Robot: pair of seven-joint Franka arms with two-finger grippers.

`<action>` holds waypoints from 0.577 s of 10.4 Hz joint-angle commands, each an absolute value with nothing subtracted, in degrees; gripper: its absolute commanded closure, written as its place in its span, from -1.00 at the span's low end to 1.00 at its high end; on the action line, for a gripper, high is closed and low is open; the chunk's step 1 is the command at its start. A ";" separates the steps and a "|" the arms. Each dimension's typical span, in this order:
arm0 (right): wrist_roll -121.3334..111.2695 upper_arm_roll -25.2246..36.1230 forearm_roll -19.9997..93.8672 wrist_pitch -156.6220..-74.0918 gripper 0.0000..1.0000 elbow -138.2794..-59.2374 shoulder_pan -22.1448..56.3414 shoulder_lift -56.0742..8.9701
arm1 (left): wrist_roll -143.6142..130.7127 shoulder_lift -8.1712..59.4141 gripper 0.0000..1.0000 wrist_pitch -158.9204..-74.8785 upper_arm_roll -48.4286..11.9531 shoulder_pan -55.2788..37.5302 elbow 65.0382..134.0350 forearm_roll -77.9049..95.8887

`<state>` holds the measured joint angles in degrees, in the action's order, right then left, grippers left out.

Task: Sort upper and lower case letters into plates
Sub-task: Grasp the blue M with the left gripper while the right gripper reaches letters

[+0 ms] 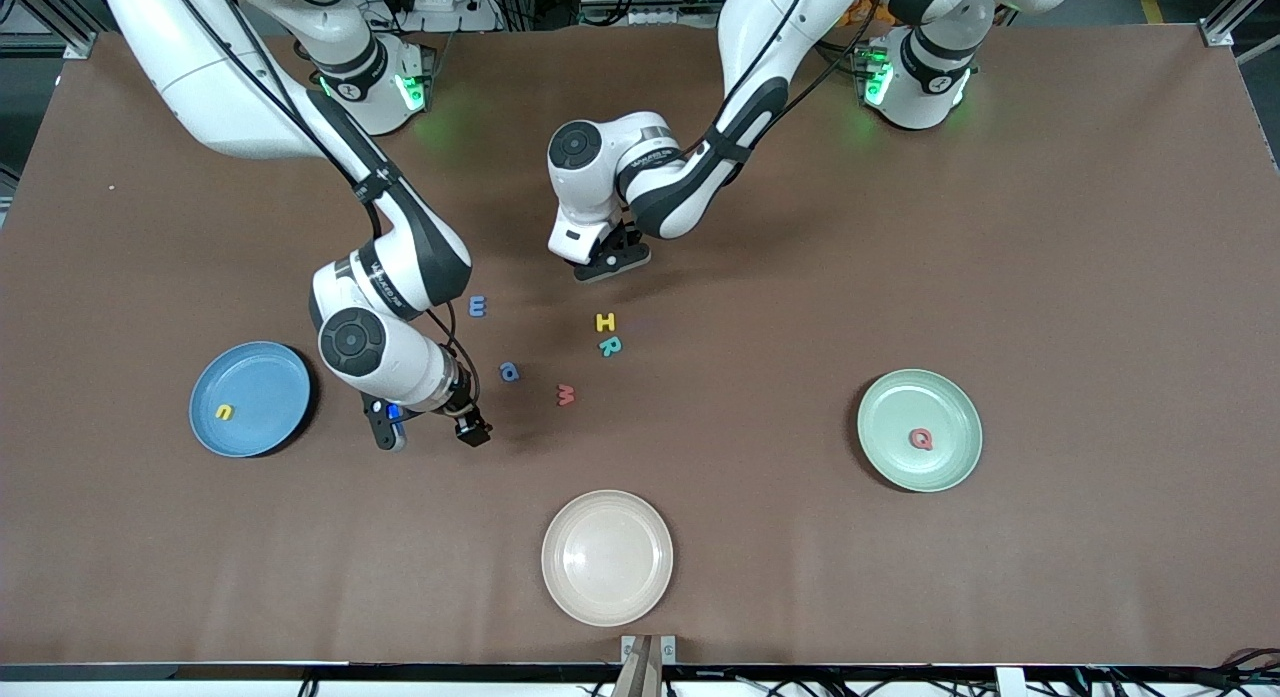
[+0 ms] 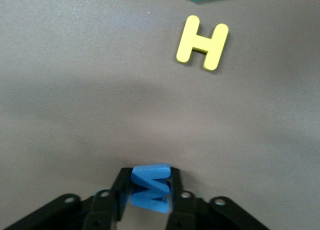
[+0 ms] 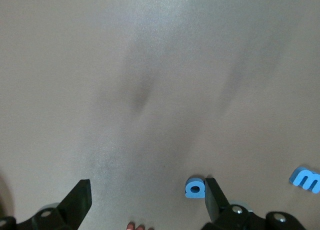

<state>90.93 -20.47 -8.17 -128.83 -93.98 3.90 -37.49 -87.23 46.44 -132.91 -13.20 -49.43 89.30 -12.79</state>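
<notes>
We had the right gripper (image 1: 430, 429) spread wide and empty, a blue a (image 3: 194, 188) just beside one finger. The left gripper (image 2: 149, 197) was pinched on a blue N (image 2: 150, 187); only its wrist view showed that. Foam looked light and squishy, so edge grips suited it.

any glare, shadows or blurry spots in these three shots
Front view: green glow on the table by both arm bases. Left wrist view: soft, the blue letter in the left gripper blurred. Right wrist view: hazy, streaky shadows, pale glare on the table.
</notes>
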 commanded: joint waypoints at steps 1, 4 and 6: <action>90.28 -22.76 -7.91 -129.55 -1.00 -94.83 1.94 -37.61 | -89.12 45.27 1.00 -134.21 -13.27 -48.87 91.14 -13.62; 87.89 -24.87 -8.26 -129.55 -1.00 -97.19 0.70 -38.23 | -87.82 34.41 1.00 -133.51 -13.27 -41.43 97.27 -13.88; 88.15 -25.05 -8.35 -131.73 -1.00 -99.57 1.58 -38.23 | -82.02 28.85 1.00 -133.42 -13.71 -33.62 100.45 -13.54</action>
